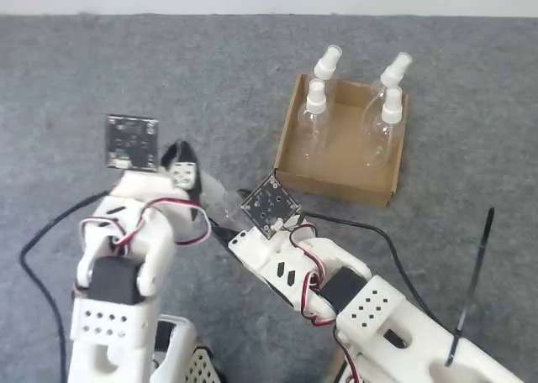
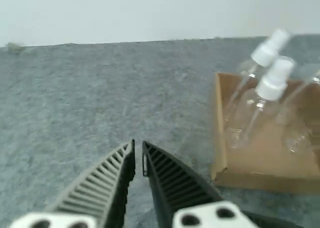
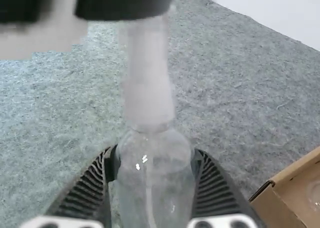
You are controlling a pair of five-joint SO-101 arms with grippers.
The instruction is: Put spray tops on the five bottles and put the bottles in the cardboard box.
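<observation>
My right gripper (image 3: 152, 159) is shut on a clear bottle (image 3: 152, 188), gripping its body from both sides. A white spray top (image 3: 147, 83) sits on the bottle's neck and reaches up to the black underside of the left gripper (image 1: 181, 160). In the left wrist view the left gripper (image 2: 138, 150) is shut, with nothing seen between its fingers. In the high view the held bottle (image 1: 223, 202) lies tilted between the two arms. The cardboard box (image 1: 336, 181) stands to the right and farther back. In it stand several bottles with white spray tops (image 1: 316, 97).
Grey carpet covers the table (image 1: 126, 64). Black cables trail beside the left arm's base (image 1: 34, 249) and over the right arm (image 1: 370, 232). A thin black strip (image 1: 477, 274) stands up at the right. The box's near wall (image 2: 260, 180) is close to the right gripper.
</observation>
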